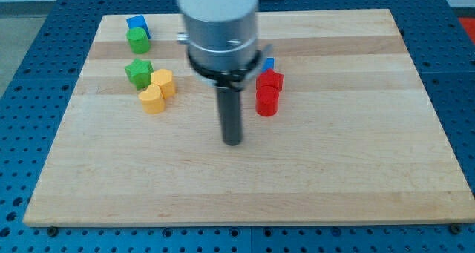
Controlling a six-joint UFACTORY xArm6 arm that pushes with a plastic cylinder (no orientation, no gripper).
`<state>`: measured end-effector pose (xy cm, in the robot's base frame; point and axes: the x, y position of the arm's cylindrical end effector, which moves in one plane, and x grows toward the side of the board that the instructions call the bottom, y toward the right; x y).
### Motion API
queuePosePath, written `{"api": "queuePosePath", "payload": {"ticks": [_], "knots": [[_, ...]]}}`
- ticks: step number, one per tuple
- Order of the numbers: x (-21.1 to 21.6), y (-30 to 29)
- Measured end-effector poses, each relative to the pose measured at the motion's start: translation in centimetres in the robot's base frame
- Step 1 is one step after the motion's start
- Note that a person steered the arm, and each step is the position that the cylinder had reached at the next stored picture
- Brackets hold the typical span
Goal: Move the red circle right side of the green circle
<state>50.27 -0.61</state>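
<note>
The red circle (266, 102) stands right of the board's middle, touching a red star-like block (271, 81) just above it. The green circle (137, 39) stands near the view's top left, next to a blue block (137, 23). My tip (233, 141) rests on the board, below and to the left of the red circle, a short gap away from it. The green circle is far off to the upper left of my tip.
A green star-like block (138, 72) and two yellow blocks (163, 82) (152, 99) cluster at the left. A small blue block (268, 63) peeks out behind the red star. The arm's white body (219, 23) hides the board's top middle. The wooden board (245, 194) ends on all sides.
</note>
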Motion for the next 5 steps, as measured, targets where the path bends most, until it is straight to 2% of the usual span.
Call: {"api": "queuePosePath", "payload": {"ticks": [2, 5], "knots": [[-2.7, 5.0], [-6.9, 3.7]]}}
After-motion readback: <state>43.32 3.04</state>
